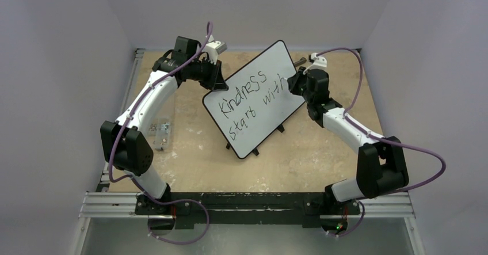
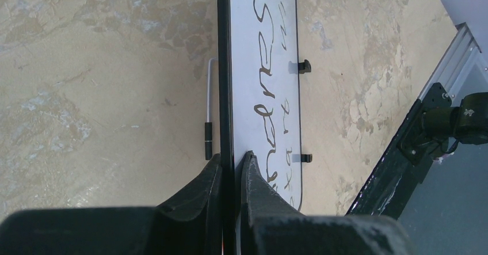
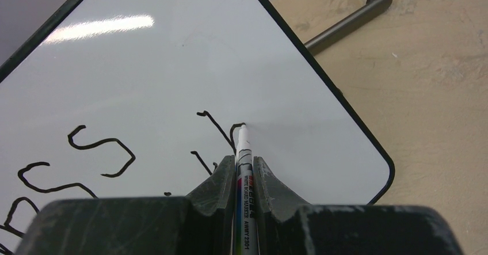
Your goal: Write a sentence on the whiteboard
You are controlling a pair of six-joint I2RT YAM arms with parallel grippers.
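Observation:
The whiteboard point(image 1: 262, 117) stands tilted on small black feet in the middle of the table. The sentence point(image 1: 248, 101) on it reads "Kindness start with" in two black lines. My left gripper point(image 1: 222, 84) is shut on the board's upper left rim. In the left wrist view, the two fingers pinch the black edge of the whiteboard point(image 2: 262, 53) at the left gripper point(image 2: 233, 158). My right gripper point(image 3: 239, 163) is shut on a white marker point(image 3: 244, 151). Its tip touches the whiteboard point(image 3: 172, 65) at the end of "with". From above, the right gripper point(image 1: 290, 85) sits at the board's right edge.
A dark rod point(image 3: 345, 22) lies on the table behind the board's far corner. A thin white bent rod with a black grip point(image 2: 208, 111) lies beside the board's back. Small clear items point(image 1: 159, 129) sit near the left arm. The metal base rail point(image 1: 247, 208) runs along the near edge.

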